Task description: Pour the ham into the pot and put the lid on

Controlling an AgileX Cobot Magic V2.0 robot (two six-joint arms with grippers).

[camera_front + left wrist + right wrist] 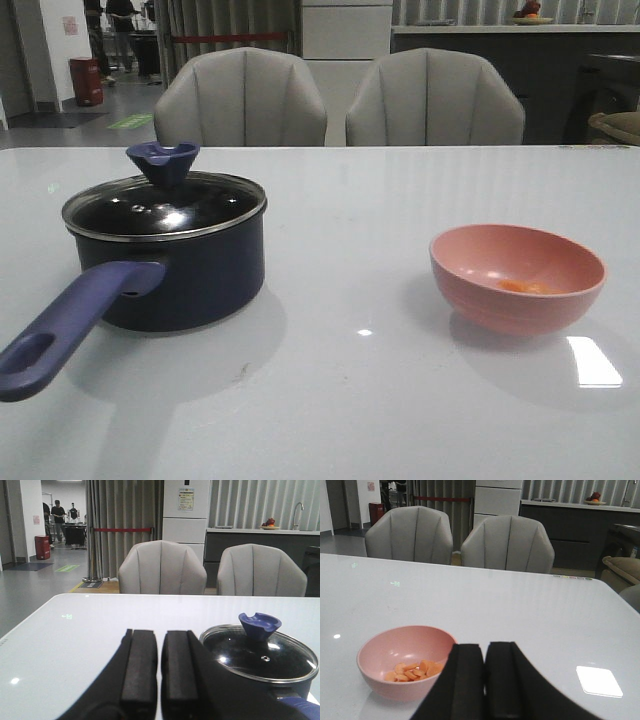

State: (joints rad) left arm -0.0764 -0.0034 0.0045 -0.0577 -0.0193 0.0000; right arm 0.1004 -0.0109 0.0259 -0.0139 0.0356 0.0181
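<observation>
Two hands show only in their own wrist views, each with its fingers pressed nearly together and nothing between them. The left hand [160, 672] is held level well above the table [350, 400], with the pot [185, 270] just beyond it and off to one side; the lid [165, 207] sits squarely on the pot's rim, its dark blue knob [259, 625] upright. The pot's long handle [70, 325] reaches toward the near edge of the table, close to that hand's side.

The right hand [485, 680], likewise closed and empty, hovers near a pink bowl [405, 662], which stands just ahead of it and to the side. The ham [415, 670] lies as a small heap of orange slices in the bottom of that bowl. Bowl and pot stand well apart, with bare table between them.

Nothing lies between either hand and the thing nearest it. Past the far edge of the table stand two grey chairs [240, 100], side by side.
</observation>
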